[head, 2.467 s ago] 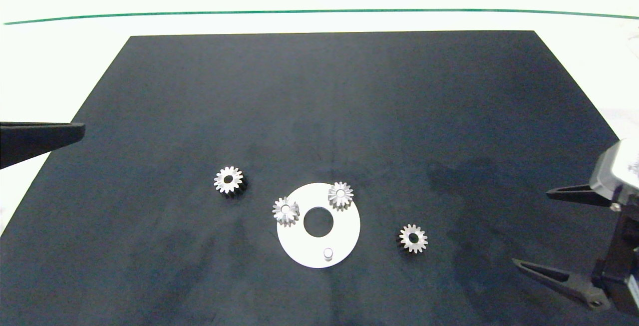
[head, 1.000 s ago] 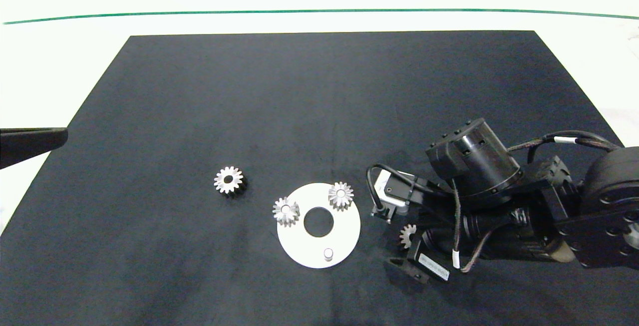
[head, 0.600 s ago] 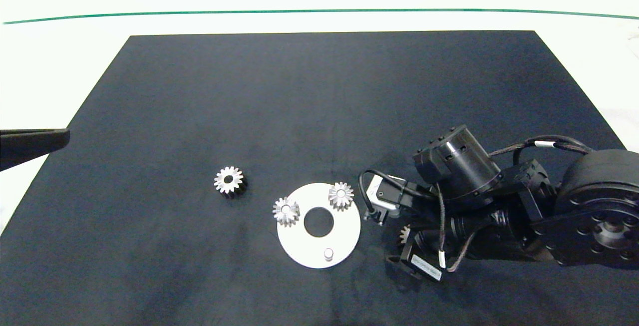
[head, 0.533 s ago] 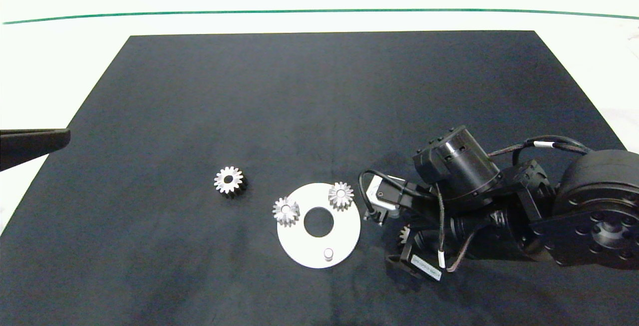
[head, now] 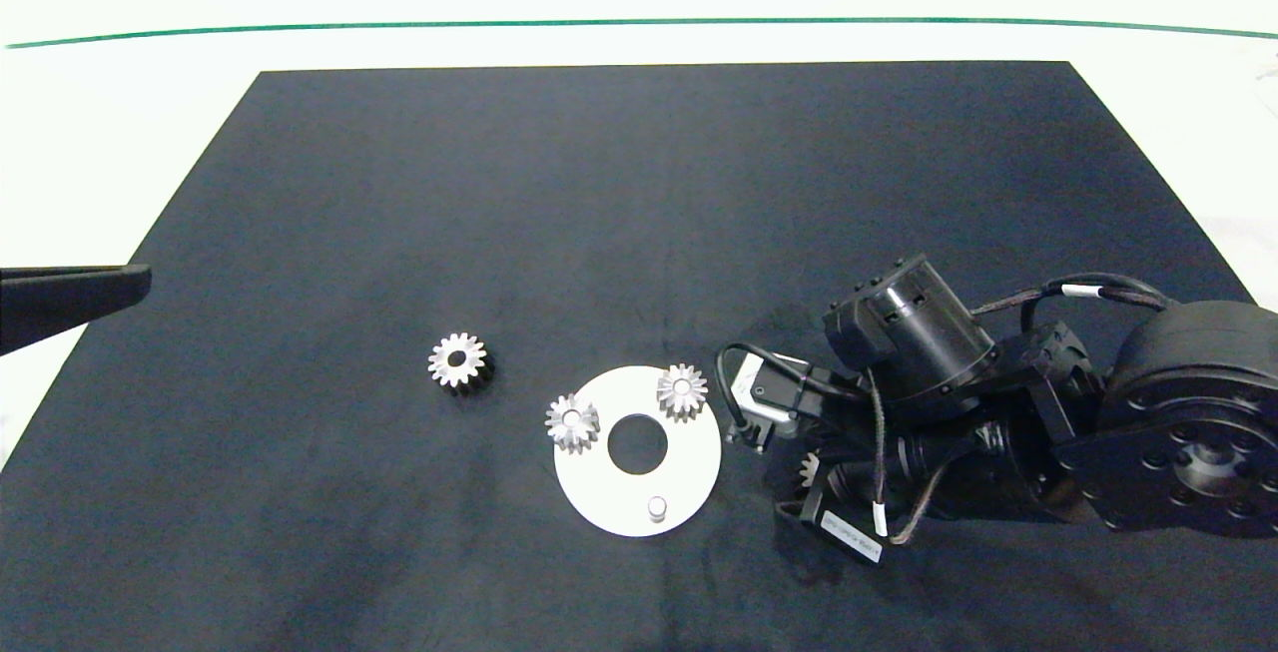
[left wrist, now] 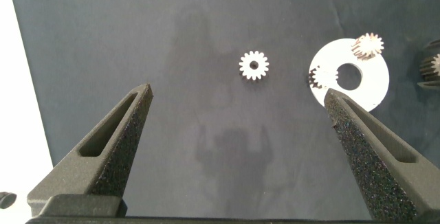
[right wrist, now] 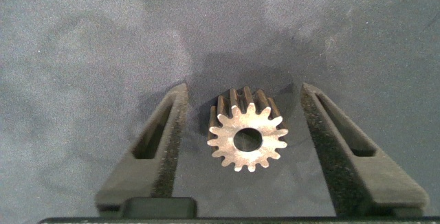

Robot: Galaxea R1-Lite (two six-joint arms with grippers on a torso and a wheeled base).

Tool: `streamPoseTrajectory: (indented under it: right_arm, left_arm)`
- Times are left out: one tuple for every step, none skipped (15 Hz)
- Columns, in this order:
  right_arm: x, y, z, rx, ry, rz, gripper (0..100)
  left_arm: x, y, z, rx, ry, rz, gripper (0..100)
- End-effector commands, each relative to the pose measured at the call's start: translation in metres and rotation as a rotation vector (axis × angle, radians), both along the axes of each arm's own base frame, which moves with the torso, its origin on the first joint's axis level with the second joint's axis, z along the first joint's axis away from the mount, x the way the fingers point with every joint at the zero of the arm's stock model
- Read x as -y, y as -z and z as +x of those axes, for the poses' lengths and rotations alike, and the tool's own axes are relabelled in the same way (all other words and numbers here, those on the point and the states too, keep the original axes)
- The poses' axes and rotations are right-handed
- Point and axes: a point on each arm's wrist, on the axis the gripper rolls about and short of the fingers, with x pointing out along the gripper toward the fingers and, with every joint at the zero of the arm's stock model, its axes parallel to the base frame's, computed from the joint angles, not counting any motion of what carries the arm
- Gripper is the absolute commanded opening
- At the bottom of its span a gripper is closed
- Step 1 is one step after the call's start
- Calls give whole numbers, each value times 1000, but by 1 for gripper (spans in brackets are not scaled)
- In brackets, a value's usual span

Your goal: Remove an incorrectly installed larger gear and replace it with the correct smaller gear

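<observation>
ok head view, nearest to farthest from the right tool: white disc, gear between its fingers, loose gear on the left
1. gear straddled by the right tool, mat's right
2. white disc, centre
3. loose gear, far left

I see bare mat [head: 639, 213] beyond the white disc [head: 689, 477]; 2 mounted gears [head: 682, 391] crowd its far rim, and 1 loose gear [right wrist: 247, 139] sits between my right gripper's [right wrist: 245, 145] spread fingers.

The left hand [left wrist: 237, 124] hung open above the dark mat [left wrist: 172, 59]. A silver gear [left wrist: 254, 65] lay alone there. Near it sat a white round plate [left wrist: 364, 90] with two gears [left wrist: 368, 45] on it.
</observation>
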Motion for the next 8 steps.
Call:
streamPoseTrajectory:
  right_arm:
    - [0, 0, -1, 1, -4, -7, 58]
    - [1, 0, -1, 0, -2, -8, 56]
    - [1, 0, -1, -2, -2, -9, 53]
    - [1, 1, -1, -3, -3, -12, 52]
    - [1, 0, -1, -2, -2, -11, 50]
    - [2, 0, -1, 0, 1, -16, 47]
    - [3, 1, -2, -2, 3, -21, 46]
    - [3, 3, -2, -8, 3, -27, 44]
  left_arm:
    - [1, 1, 1, -5, -3, 5, 100]
    - [1, 1, 1, -5, -3, 5, 100]
    - [1, 1, 1, -7, -3, 7, 100]
    - [1, 1, 1, -8, -3, 8, 100]
    - [1, 3, 2, -12, -3, 11, 100]
    - [2, 3, 2, -13, -1, 12, 100]
    - [2, 3, 2, -13, -1, 12, 100]
    - [2, 3, 2, -13, -1, 12, 100]
